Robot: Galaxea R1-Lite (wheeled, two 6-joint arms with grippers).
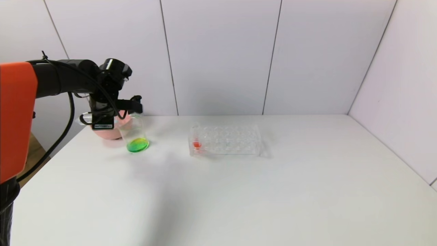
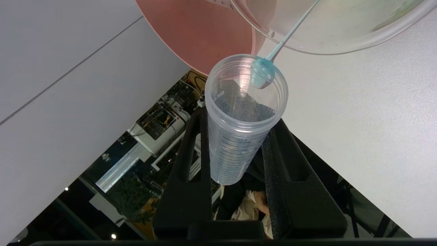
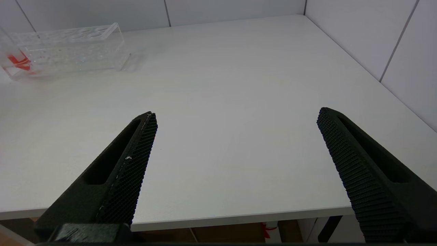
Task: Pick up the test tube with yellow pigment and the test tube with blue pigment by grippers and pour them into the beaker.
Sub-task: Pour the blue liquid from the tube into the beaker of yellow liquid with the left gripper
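Two black pointed-finger grippers are on record. Left gripper [image 2: 239, 136] is clamped on a clear, graduated, round-bottomed test tube [image 2: 239, 136], identified as the test tube with blue pigment: a blue drop [image 2: 262, 71] hangs at its rim, and a thin blue thread runs from that drop into the clear straight-sided beaker [image 1: 134, 131]. In the head view the tube lies tipped, its mouth at the beaker's rim directly ahead of the fingertips. The beaker stands on the white table [image 1: 239, 191] just below the left gripper and holds green liquid [image 1: 138, 145] at its bottom. A pink bowl [image 1: 108, 131] sits immediately behind the beaker, touching or nearly so; which cannot be determined.

The clear rectangular tube rack [image 1: 225, 140] stands well to the right of the left gripper, with one tube of red-orange colour [image 1: 196, 143] at its near-left end. The test tube with yellow pigment is not seen in any view.

Right gripper [image 3: 235, 136] hovers over bare table near the front edge, jaws spread wide, holding nothing; the rack lies well apart from it.
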